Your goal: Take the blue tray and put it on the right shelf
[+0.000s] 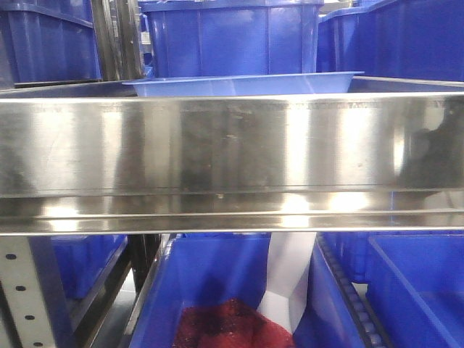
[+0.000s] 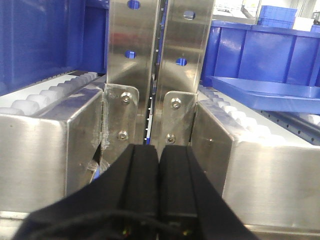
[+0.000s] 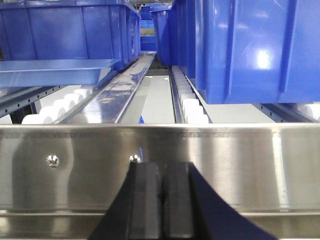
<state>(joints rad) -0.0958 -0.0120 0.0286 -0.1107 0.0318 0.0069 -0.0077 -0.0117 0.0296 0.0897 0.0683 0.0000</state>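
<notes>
- Blue tray sits upper centre on the right shelf, we see.
- Left gripper clenched, empty.
- Right gripper clenched, empty.

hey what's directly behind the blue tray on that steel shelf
A deep blue bin stands right behind the blue tray, with more bins either side. The shelf's steel front edge hides the tray's underside and whatever it rests on.

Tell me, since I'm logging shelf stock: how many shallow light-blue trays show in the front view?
1: the blue tray sits on the steel shelf, behind its front edge, ahead of the deep blue bins. The shelf edge could hide others.
</notes>
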